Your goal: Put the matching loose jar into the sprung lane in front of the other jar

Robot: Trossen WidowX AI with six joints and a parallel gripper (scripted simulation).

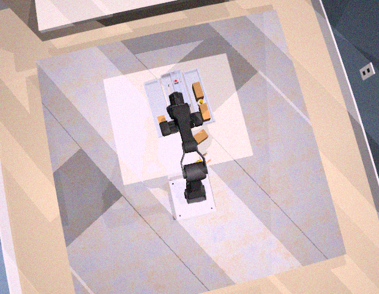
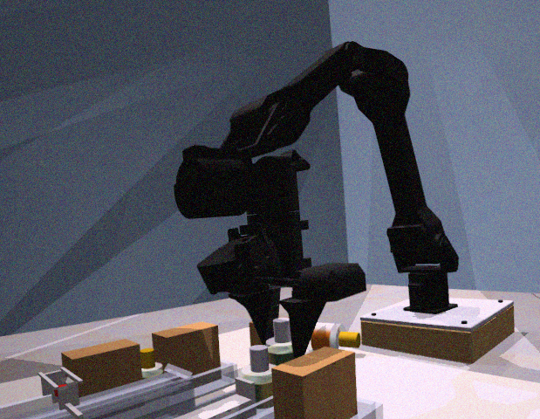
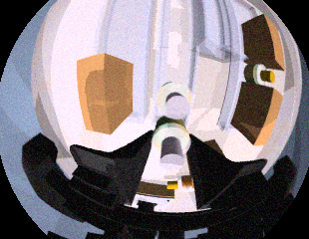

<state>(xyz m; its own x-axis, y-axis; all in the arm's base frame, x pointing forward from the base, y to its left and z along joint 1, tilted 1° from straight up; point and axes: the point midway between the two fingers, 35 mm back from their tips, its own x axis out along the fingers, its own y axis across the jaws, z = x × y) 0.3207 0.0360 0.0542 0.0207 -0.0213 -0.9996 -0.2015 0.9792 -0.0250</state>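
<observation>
My gripper [image 2: 283,347] [image 3: 170,134] is shut on the grey-capped jar with a green band [image 2: 281,331] [image 3: 171,153], which is upright at the lane's front end. The matching lane jar [image 2: 259,358] [image 3: 177,104] stands upright just behind it, in the sprung lane [image 3: 168,30]. The two jars look very close; whether they touch, and how high the held jar's base is, I cannot tell. A grey block, seemingly the pusher plate [image 2: 246,388], is behind the lane jar. The red-marked part [image 1: 176,81] [image 2: 61,390] is at the lane's far end. The arm hides the lane front from above.
A tan block [image 1: 161,119] [image 2: 315,383] [image 3: 105,95] stands in the left lane. The right lane holds a yellow-capped jar [image 1: 201,101] [image 2: 146,358] [image 3: 254,74] between two blocks. Another block [image 1: 201,136] [image 3: 212,145] and an orange-banded jar [image 2: 321,336] [image 3: 186,182], lying on its side, are outside the lanes.
</observation>
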